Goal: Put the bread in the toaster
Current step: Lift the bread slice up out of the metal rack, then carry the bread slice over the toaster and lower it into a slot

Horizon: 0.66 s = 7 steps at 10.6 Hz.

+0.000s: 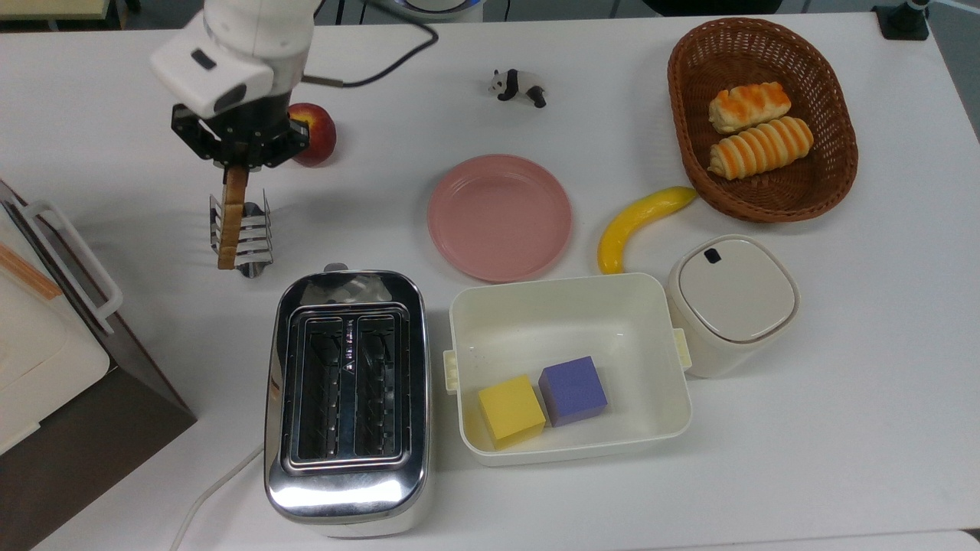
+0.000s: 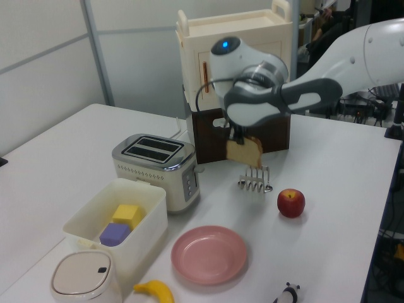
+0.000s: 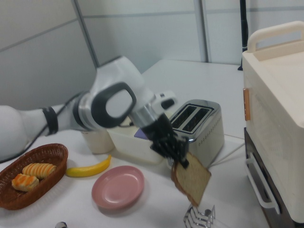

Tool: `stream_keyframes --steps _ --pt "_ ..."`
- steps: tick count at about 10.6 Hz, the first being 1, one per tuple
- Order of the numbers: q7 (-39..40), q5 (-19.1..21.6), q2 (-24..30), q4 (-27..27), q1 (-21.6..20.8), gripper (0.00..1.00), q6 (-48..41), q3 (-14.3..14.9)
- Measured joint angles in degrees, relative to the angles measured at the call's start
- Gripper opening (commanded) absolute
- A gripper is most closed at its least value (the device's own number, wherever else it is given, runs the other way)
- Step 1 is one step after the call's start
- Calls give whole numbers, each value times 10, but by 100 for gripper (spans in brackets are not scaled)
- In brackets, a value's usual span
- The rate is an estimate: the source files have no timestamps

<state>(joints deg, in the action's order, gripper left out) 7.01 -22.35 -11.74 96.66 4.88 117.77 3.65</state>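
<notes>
My gripper (image 1: 236, 157) is shut on the top edge of the bread (image 1: 230, 218), a tan slice with a brown crust. The slice hangs on edge in the air above a small wire toast rack (image 1: 251, 236). In the left view the bread (image 2: 245, 151) hangs clear of the rack (image 2: 254, 183) under the gripper (image 2: 238, 134). In the right view the bread (image 3: 192, 183) tilts below the gripper (image 3: 178, 159). The chrome toaster (image 1: 346, 398) stands with both dark slots empty, nearer the top view's bottom edge than the rack; it also appears as the toaster (image 2: 156, 167) and the toaster (image 3: 197, 123).
A red apple (image 1: 314, 134) lies beside the gripper. A pink plate (image 1: 499, 216), a cream tub (image 1: 568, 306) holding yellow and purple cubes, a lidded white jar (image 1: 731, 302), a banana (image 1: 639, 222), a basket (image 1: 689, 145) of rolls and a toy panda (image 1: 519, 84) fill the top view's right. A white box (image 1: 46, 321) stands at the top view's left.
</notes>
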Motion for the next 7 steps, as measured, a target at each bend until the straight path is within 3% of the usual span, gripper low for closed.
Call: stream_keyframes --steps 4,7 --pt "-17 96 9 -102 -16 0 -11 -2" --pt "-113 143 6 -123 -23 0 136 -3"
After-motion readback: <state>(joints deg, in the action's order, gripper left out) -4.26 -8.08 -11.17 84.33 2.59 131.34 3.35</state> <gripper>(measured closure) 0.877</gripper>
